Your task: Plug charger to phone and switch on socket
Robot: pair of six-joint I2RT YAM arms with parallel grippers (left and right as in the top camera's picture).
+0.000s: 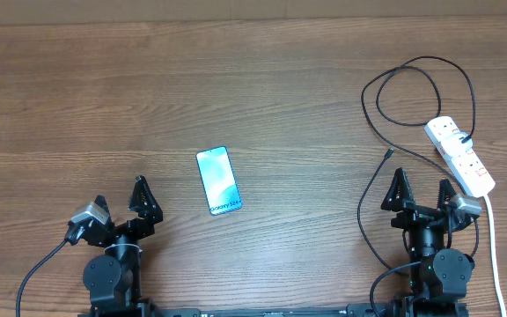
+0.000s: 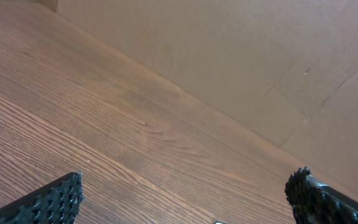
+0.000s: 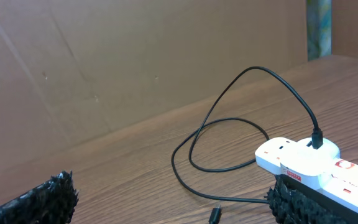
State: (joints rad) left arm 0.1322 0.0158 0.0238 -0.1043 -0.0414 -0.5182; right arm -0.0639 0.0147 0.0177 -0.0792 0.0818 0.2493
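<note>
The phone [image 1: 218, 180] lies flat on the table left of centre, its screen lit light blue with text at the near end. The white socket [image 1: 460, 156] lies at the right; it also shows in the right wrist view [image 3: 319, 165]. The charger cable [image 1: 412, 92] loops behind it, its black plug [image 1: 462, 141] sitting in the strip's far end. Its connector tip [image 1: 388, 156] lies loose on the table, also in the right wrist view [image 3: 215, 214]. My left gripper [image 1: 120, 199] is open and empty, near-left of the phone. My right gripper [image 1: 422, 191] is open and empty, just near of the tip.
The thick white cord [image 1: 493, 246] runs from the socket's near end toward the front edge at the right. A brown cardboard wall [image 3: 135, 56] stands behind the table. The wooden table [image 1: 236, 88] stretches behind the phone.
</note>
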